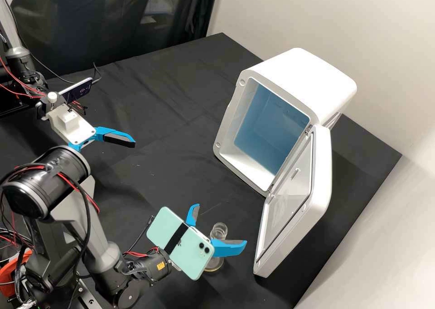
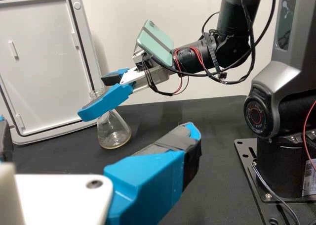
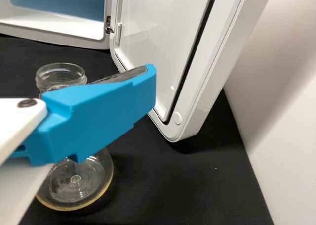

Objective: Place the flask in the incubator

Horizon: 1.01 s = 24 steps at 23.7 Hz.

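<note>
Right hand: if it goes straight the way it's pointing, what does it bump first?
Probably the flask: its neck stands between the open fingers of the right hand. Behind it is the incubator's open door.

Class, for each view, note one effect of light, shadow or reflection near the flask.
High view: the black bench swallows shadows around the flask. Left wrist view: its glass catches pale highlights. Right wrist view: a finger of the right gripper hides its middle; the base glints.

The right pincer (image 1: 220, 224) straddles flask (image 1: 219, 231) near incubator (image 1: 299, 73).
</note>
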{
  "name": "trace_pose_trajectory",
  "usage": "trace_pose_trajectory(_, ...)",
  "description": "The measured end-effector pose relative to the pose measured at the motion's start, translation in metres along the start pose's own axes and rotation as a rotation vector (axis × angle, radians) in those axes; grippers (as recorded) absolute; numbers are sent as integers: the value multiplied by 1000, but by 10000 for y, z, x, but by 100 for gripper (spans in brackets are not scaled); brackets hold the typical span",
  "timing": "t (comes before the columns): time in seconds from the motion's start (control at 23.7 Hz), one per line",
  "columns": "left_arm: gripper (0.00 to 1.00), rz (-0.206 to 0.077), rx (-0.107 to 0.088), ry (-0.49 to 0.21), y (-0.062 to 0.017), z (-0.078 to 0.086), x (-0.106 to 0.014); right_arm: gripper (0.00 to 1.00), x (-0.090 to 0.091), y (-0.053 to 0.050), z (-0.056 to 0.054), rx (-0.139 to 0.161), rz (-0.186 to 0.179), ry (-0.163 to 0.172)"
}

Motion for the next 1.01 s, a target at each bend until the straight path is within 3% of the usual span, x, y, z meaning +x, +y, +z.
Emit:
trace_pose_trajectory(0.17, 100, 0, 0, 0, 0, 0, 0, 100, -4, 2, -9, 8, -4, 0)
trace_pose_trajectory(0.34, 100, -1, 0, -5, -2, 15, -1, 100, -35, 63, -84, 14, 14, 4)
trace_pose_trajectory(0.42, 100, -1, 13, -8, -4, 27, -1, 100, -50, 93, -121, 14, 25, 6)
trace_pose_trajectory(0.51, 100, -1, 12, -9, -4, 30, -2, 100, -52, 94, -124, 18, 25, 7)
trace_pose_trajectory(0.8, 100, -1, 12, -9, -4, 30, -2, 100, -78, -40, -1, 29, -61, 12)
trace_pose_trajectory(1.01, 100, -1, 12, -9, -4, 30, -2, 100, -88, -126, 115, 30, -94, 6)
